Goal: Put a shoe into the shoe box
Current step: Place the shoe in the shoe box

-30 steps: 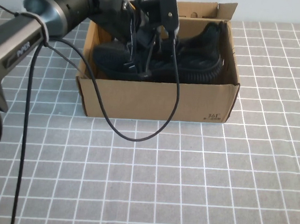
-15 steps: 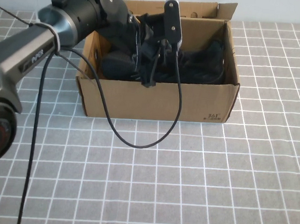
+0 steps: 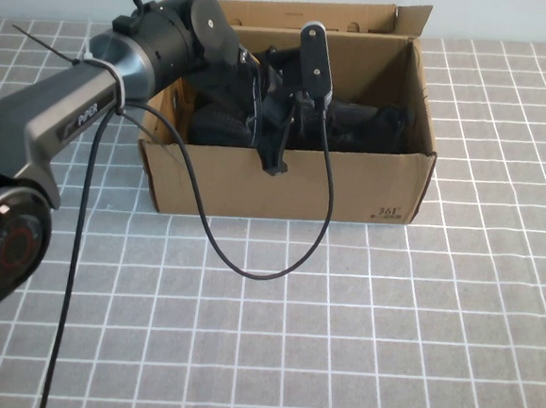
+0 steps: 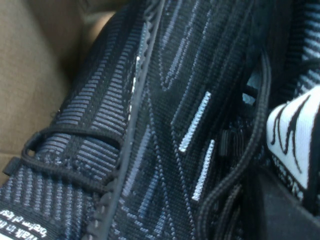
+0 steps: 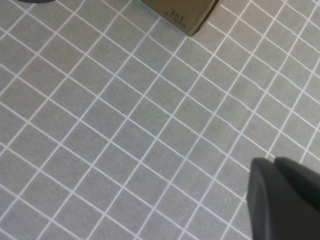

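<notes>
The brown shoe box [image 3: 284,181] stands open at the far middle of the table, its "361" corner also showing in the right wrist view [image 5: 182,12]. My left gripper [image 3: 261,118] reaches down inside the box and is shut on a black knit shoe [image 3: 218,124], which sits low along the box's length. The left wrist view is filled by that shoe [image 4: 150,125] with its short white stripes and white tongue tag [image 4: 292,130]; one dark finger [image 4: 282,210] presses by the laces. One end of that shoe [image 3: 369,126] lies in the right half. My right gripper [image 5: 275,167] is shut, above bare table.
A black cable [image 3: 249,268] loops from the left arm over the box's front wall onto the grey tiled table [image 3: 385,345]. The box's flap lid [image 3: 363,17] stands up at the back.
My left gripper has gone down into the box with the shoe, which now sits lower, below the front wall. The right arm has not moved.
</notes>
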`<control>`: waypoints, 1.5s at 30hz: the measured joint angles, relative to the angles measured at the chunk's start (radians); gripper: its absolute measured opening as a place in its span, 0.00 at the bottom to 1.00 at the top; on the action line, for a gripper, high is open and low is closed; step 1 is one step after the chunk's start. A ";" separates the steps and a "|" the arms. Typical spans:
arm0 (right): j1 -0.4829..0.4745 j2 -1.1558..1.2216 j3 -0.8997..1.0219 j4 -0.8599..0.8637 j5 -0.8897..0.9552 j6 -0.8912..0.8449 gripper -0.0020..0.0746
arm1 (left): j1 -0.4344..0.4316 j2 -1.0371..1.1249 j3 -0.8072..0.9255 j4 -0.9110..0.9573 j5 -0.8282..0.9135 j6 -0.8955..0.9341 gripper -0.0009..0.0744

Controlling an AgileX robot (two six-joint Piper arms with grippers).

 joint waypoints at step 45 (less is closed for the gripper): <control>0.000 0.000 0.038 0.017 -0.051 0.000 0.01 | 0.000 -0.005 -0.003 -0.002 0.095 0.125 0.04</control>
